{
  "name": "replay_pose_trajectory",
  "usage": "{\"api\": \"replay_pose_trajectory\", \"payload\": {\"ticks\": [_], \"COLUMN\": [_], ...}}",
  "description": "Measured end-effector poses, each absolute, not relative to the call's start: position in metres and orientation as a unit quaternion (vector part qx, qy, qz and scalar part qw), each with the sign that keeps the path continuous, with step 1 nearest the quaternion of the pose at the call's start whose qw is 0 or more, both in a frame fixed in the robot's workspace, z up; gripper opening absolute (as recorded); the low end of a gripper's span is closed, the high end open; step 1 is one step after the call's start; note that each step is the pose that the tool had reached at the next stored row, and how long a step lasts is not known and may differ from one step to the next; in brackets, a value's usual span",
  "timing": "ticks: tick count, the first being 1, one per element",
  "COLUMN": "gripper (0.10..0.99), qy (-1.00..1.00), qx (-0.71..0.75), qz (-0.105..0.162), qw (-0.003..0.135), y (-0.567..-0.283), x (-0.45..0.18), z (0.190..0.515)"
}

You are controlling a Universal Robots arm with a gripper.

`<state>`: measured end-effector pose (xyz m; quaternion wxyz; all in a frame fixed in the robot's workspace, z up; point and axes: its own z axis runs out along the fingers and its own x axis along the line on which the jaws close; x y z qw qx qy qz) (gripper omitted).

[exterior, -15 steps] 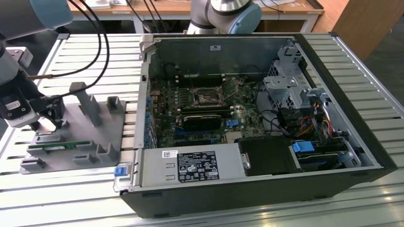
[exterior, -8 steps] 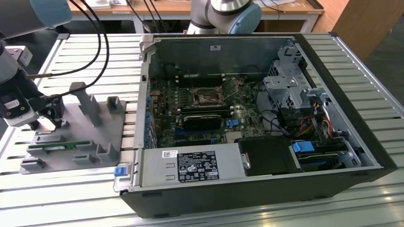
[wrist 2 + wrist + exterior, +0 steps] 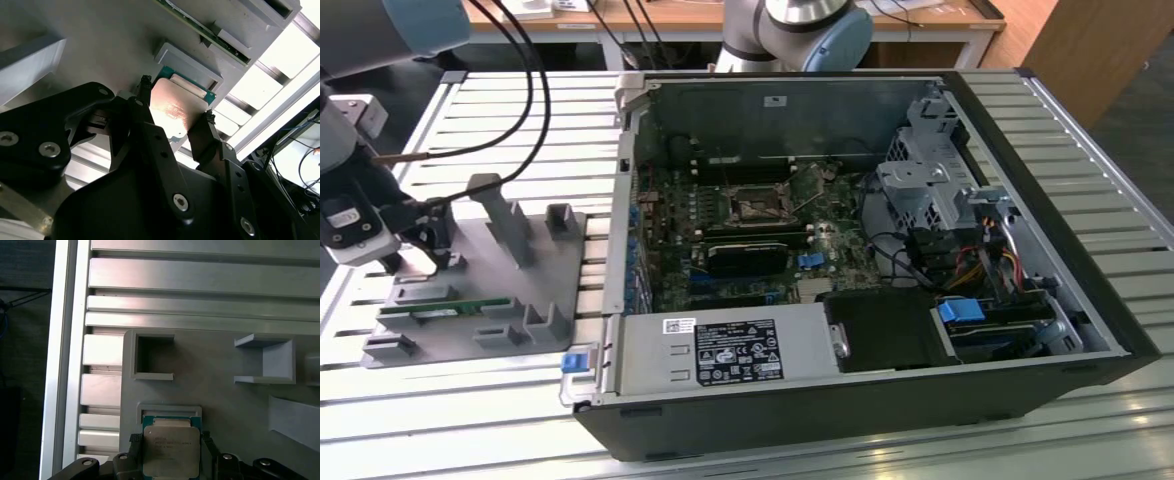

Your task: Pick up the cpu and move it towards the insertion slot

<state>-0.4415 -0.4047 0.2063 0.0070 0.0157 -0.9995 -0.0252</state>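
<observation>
Black claw fingers pinch the cpu by two opposite edges, silver top showing, beside a shallow pocket of the grey holder tray. Seen in the exterior view, the tray lies on the slatted worktop, well apart from the insertion slot inside the open computer case.
</observation>
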Motion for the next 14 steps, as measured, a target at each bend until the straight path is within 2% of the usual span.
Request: {"api": "replay_pose_trajectory", "payload": {"ticks": [14], "gripper": [0.545], "qy": [-1.0], "qx": [0.016], "qz": [-0.025], "qw": [0.007], "y": [-0.4043], "x": [-0.4416], "z": [0.2164]}}
